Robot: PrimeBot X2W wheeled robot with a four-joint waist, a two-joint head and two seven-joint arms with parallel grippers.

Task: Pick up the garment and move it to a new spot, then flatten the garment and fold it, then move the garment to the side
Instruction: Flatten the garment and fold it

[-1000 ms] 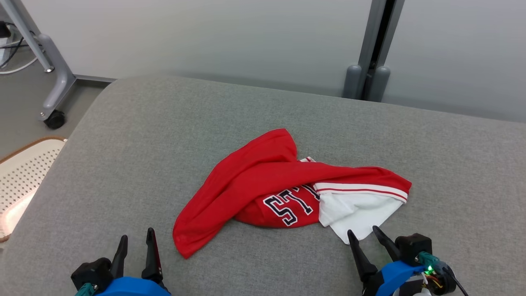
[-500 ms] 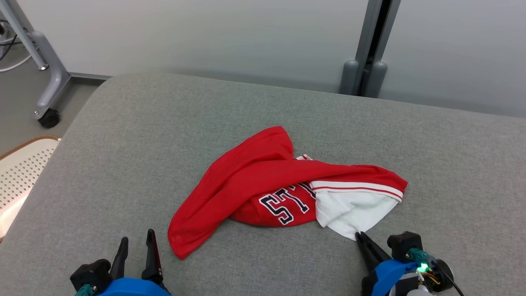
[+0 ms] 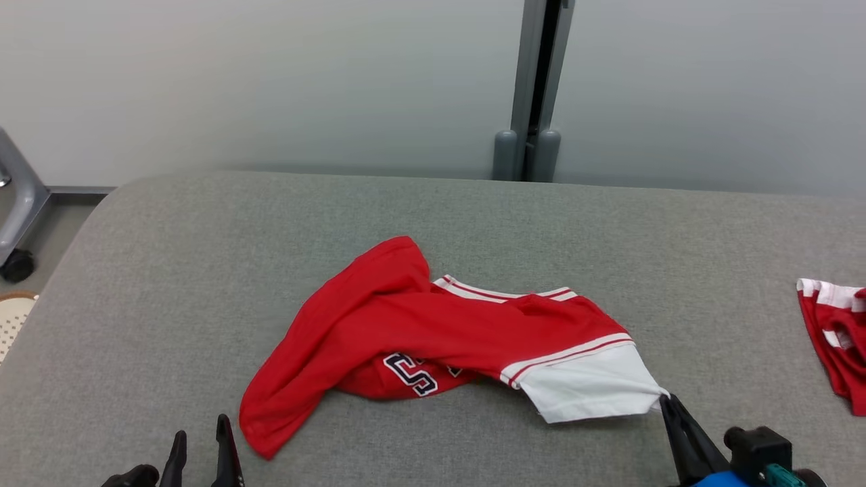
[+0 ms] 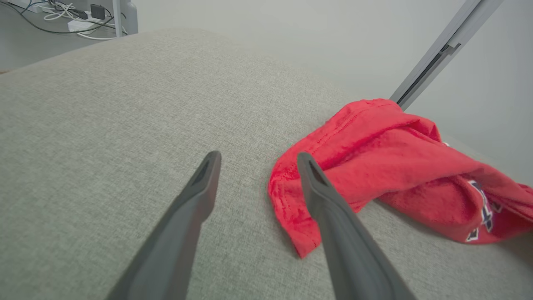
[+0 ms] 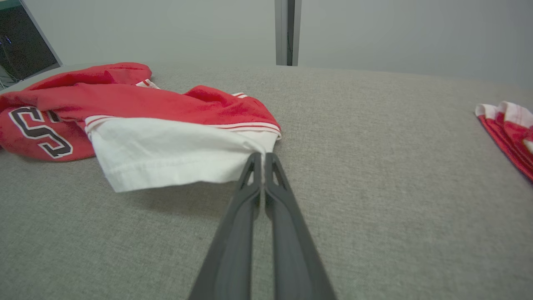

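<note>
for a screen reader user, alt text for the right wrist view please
The right gripper, shut, pinches the white corner of a crumpled red garment on a grey cushion. Another red cloth lies at the right edge.

The head view looks down from the near edge while both wrist views skim low, facing far, all sharing the red jersey [image 3: 406, 325].

**Around the grey upholstered surface**

A broad grey upholstered surface [image 3: 203, 270] spans the scene. Beyond its far edge stands a pale wall [image 3: 270, 81] with an upright grey post [image 3: 534, 81]. At its right end lies a bunched red-and-white cloth [image 3: 835, 338]. Off its left edge are a wheeled grey leg [image 3: 17, 223] and a perforated white panel [image 3: 8, 321].
</note>
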